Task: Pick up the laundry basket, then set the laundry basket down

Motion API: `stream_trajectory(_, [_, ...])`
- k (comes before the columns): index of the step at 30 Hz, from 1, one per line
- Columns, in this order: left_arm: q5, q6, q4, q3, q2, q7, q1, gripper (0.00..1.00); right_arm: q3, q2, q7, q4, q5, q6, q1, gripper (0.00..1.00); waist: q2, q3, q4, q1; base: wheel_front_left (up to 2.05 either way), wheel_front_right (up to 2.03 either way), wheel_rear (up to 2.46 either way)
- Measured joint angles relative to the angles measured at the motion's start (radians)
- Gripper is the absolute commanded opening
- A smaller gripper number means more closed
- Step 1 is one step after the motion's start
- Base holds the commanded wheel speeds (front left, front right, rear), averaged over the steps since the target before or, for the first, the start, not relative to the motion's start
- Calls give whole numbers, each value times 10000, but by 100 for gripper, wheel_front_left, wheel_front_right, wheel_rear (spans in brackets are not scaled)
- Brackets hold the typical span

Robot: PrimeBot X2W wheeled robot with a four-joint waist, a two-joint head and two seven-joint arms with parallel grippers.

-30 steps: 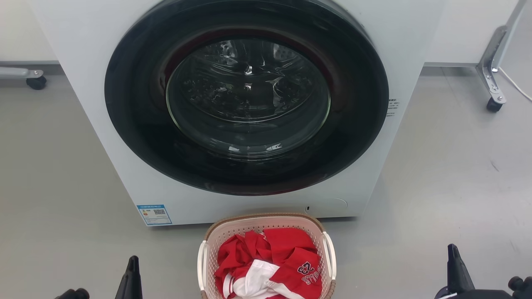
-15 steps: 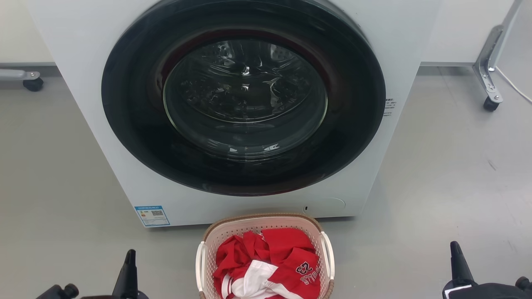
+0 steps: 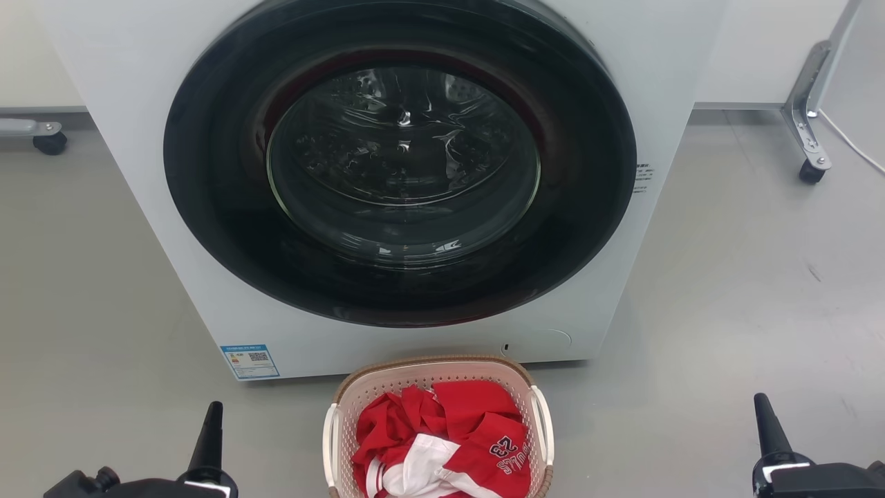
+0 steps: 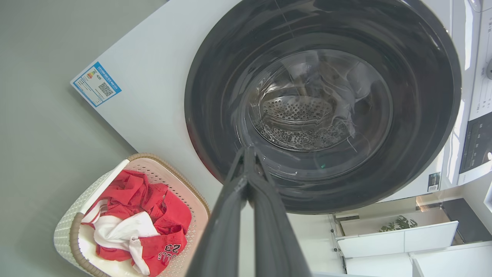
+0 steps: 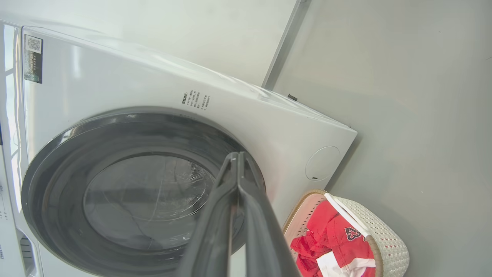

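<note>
The laundry basket [image 3: 359, 401], cream perforated plastic with a brown woven rim and white side handles, sits on the grey floor just in front of the washing machine, holding red and white clothes. It also appears at lower left in the left wrist view [image 4: 67, 227] and lower right in the right wrist view [image 5: 388, 234]. My left gripper [image 3: 209, 425] is to the basket's left, apart from it, with fingers [image 4: 246, 181] pressed together and nothing between them. My right gripper [image 3: 767, 425] stands far to the basket's right, fingers [image 5: 236, 173] also together and empty.
A white front-loading washing machine [image 3: 173, 228] with a large dark round door [image 3: 401, 159], closed, stands directly behind the basket. Caster-wheeled frame legs stand at the far left [image 3: 48, 142] and far right [image 3: 809, 169]. Open grey floor [image 3: 726, 311] lies on both sides.
Both grippers have risen a little further into the head view. The camera has shifted slightly, so the washer and basket sit a bit further left.
</note>
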Motion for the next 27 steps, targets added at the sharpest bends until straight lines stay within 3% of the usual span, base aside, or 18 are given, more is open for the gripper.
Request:
stream_trajectory(23, [-3689, -631, 696, 579, -81, 823, -702, 0, -593, 0, 819, 671, 3632, 617, -567, 0, 0, -15, -126, 0, 0, 0, 0])
stream_trajectory(27, [-3916, -683, 725, 591, -88, 874, -829, 0, -619, 0, 886, 686, 3739, 627, -653, 0, 0, -16, -129, 0, 0, 0, 0])
